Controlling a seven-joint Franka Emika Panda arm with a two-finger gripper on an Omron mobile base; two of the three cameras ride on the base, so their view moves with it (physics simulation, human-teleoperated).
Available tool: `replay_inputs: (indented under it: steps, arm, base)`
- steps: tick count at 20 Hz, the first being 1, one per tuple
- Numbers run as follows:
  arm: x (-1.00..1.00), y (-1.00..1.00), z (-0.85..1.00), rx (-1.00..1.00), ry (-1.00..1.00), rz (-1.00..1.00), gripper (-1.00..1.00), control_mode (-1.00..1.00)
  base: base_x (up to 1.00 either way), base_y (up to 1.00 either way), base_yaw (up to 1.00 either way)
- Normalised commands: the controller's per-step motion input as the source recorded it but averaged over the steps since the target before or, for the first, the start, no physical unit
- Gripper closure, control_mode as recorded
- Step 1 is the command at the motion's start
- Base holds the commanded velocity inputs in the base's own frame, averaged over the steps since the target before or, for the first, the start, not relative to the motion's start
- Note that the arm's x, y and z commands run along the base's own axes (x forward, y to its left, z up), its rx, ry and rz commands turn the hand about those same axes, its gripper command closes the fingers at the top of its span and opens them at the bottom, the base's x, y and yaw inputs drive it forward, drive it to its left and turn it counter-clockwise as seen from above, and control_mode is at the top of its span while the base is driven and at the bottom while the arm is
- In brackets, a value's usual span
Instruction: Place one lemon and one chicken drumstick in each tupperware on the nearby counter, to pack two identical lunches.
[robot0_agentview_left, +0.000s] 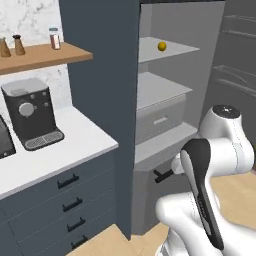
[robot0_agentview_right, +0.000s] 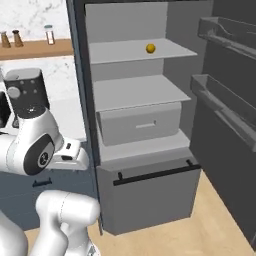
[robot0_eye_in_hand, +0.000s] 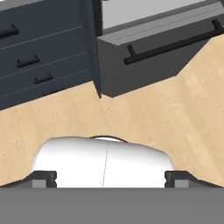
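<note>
The gripper (robot0_eye_in_hand: 111, 177) points down at the wood floor (robot0_eye_in_hand: 175, 122), its fingers spread wide apart and holding nothing. Well above and ahead of it, a lemon (robot0_agentview_left: 162, 46) sits on the top shelf (robot0_agentview_left: 172, 51) of the open fridge. The counter (robot0_agentview_left: 60, 145), off to the gripper's left, carries a coffee machine (robot0_agentview_left: 31, 113). No tupperware or drumstick can be seen, so packing looks not yet begun: everything remains.

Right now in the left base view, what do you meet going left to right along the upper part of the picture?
Two brown shakers → a red-labelled jar on the wooden shelf → dark cabinet side panel → lemon on the open fridge's top shelf.
</note>
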Motion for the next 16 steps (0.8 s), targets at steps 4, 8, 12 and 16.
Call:
replay_inputs:
  steps: [4,8,12,16]
  arm:
    - [0.00,0.00,0.00,0.00,0.00,0.00,-1.00,1.00]
    - [0.00,0.00,0.00,0.00,0.00,0.00,-1.00,1.00]
    - [0.00,0.00,0.00,0.00,0.00,0.00,-1.00,1.00]
    - [0.00,0.00,0.00,0.00,0.00,0.00,-1.00,1.00]
  base:
    - [0.62,-0.96,0.03]
    - [0.69,-0.56,0.00]
    - [0.83,-0.15,0.00]
    - [0.73,-0.04,0.00]
